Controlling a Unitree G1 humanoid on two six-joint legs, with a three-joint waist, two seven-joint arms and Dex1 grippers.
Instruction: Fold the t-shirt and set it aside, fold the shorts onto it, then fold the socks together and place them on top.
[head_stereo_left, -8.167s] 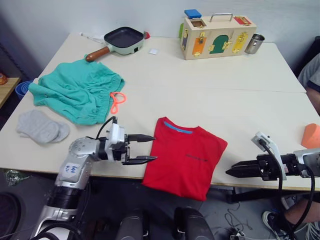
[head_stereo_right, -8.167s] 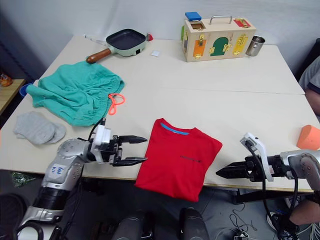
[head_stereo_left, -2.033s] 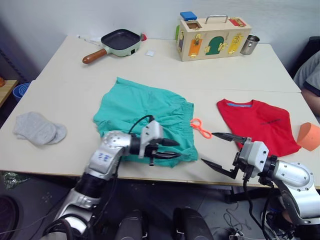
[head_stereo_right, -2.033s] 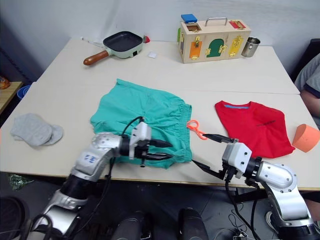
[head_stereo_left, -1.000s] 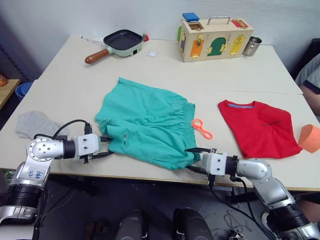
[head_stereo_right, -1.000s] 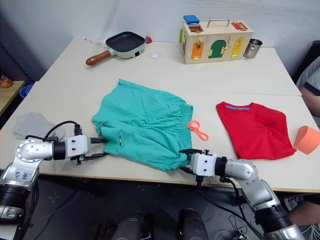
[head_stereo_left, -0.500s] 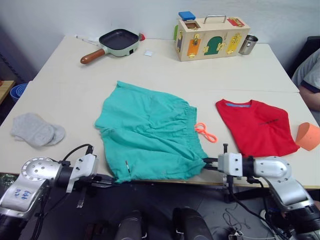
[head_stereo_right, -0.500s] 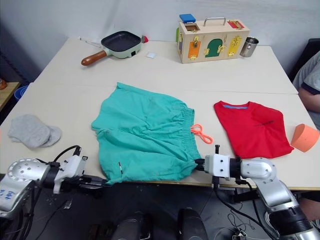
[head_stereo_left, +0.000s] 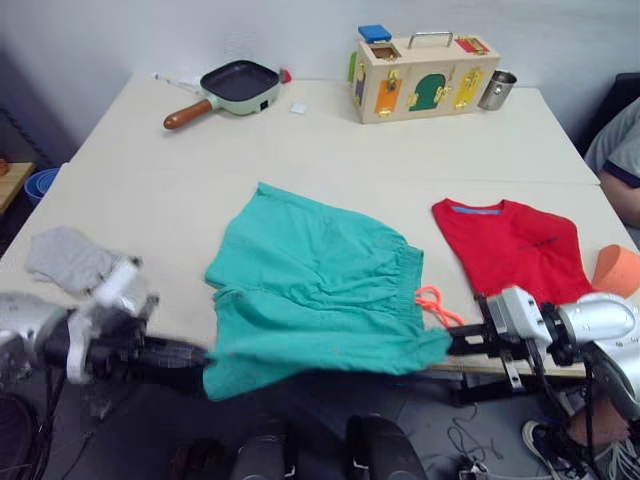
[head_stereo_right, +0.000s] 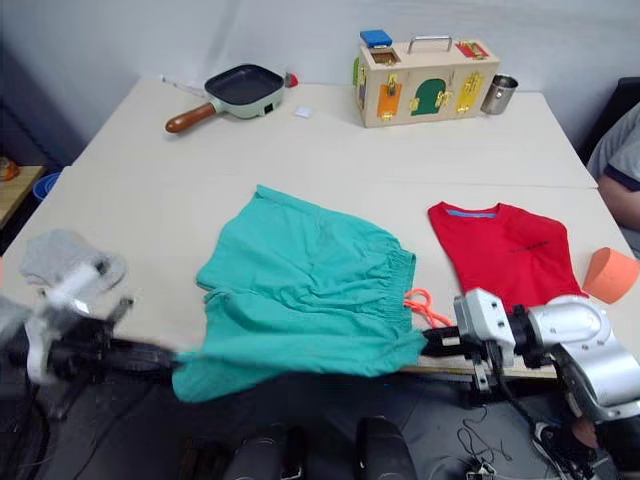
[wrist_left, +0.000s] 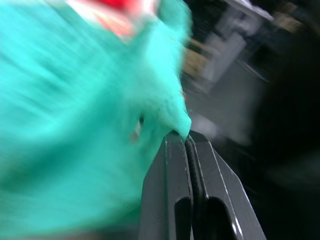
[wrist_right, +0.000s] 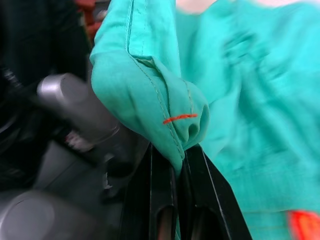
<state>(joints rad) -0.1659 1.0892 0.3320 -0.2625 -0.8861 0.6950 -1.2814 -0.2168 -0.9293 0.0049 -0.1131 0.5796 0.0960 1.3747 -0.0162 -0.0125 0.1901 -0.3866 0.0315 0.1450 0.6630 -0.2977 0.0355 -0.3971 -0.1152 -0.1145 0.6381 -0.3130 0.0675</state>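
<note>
I have the shorts (head_stereo_left: 320, 290) by their near side edge, a corner in each gripper. My left gripper (wrist_left: 186, 141) is pinched tight on one hem corner, fingers pressed together with the fabric between them; my right gripper (wrist_right: 175, 157) is clamped the same way on a bunched fold at the other corner. In the head views that near edge is held out past the front of the table (head_stereo_left: 150, 170) at lower centre, while the far side lies on the tabletop in mid frame, the orange drawstring (head_stereo_left: 437, 305) looped at its right side.

I judge the cloth thin, light and limp: it sags between my two holds and will drape and crease rather than keep a line, so corners are the right places to grip, held taut.

Half a second ago the near side lay just at the table edge; now it has been lifted and drawn out past the edge and my left arm has swung further to the lower left.

Beyond, the folded t-shirt (head_stereo_left: 510, 245) lies at right of centre, and the socks (head_stereo_left: 65, 255) at far left.
</note>
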